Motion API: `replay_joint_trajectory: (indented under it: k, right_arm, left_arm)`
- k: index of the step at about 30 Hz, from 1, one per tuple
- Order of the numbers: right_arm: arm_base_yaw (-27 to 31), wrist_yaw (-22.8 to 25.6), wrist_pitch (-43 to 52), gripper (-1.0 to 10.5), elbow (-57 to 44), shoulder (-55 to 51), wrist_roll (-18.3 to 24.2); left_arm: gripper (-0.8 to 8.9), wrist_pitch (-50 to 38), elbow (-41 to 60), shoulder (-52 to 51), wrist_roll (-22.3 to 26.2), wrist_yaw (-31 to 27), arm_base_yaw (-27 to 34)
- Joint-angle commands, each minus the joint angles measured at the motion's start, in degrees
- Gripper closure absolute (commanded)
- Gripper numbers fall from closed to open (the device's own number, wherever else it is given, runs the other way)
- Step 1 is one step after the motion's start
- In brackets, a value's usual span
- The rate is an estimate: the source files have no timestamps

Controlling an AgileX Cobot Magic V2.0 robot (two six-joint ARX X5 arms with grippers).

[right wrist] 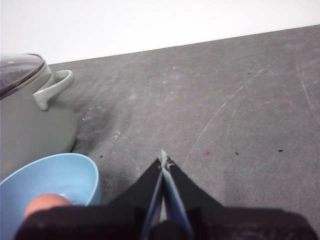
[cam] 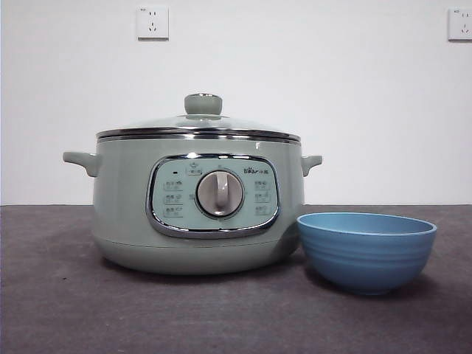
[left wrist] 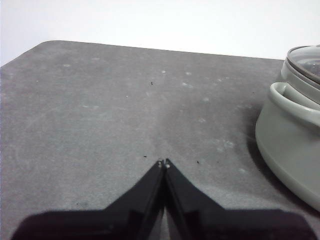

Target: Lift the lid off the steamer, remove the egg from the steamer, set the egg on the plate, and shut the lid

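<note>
The pale green steamer (cam: 125, 199) stands left of centre on the table, its glass lid (cam: 203, 104) seated on the rim. The blue plate (cam: 366, 251), a deep bowl, sits just to its right. In the right wrist view a brownish egg (right wrist: 46, 202) lies inside the plate (right wrist: 60, 175), beside the steamer (right wrist: 30, 130) and lid (right wrist: 17, 67). My right gripper (right wrist: 164, 161) is shut and holds nothing, over bare table to the side of the plate. My left gripper (left wrist: 164, 162) is shut and holds nothing, on the steamer's (left wrist: 290, 145) other side. Neither gripper shows in the front view.
The dark grey table top (cam: 66, 302) runs to a white wall with two sockets (cam: 153, 22) (cam: 459, 23). The steamer's side handles (left wrist: 292, 102) (right wrist: 54, 87) stick out toward each arm. A rounded table corner (left wrist: 45, 45) shows in the left wrist view.
</note>
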State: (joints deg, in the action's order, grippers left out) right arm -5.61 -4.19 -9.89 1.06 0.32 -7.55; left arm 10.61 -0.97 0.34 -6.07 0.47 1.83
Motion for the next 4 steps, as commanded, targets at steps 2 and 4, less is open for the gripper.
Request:
replay_joint_trajectory:
  k: [2,4]
  right_arm:
    - [0.0,0.1,-0.4,9.5,-0.7,0.1,-0.5]
    - [0.0,0.1,-0.4,9.5,-0.7,0.1,-0.5]
  left_arm:
    - [8.17,-0.2,0.8,-0.2,-0.2,-0.3,0.2]
    - [8.17,-0.2,0.8,-0.2,-0.2,-0.3,0.2]
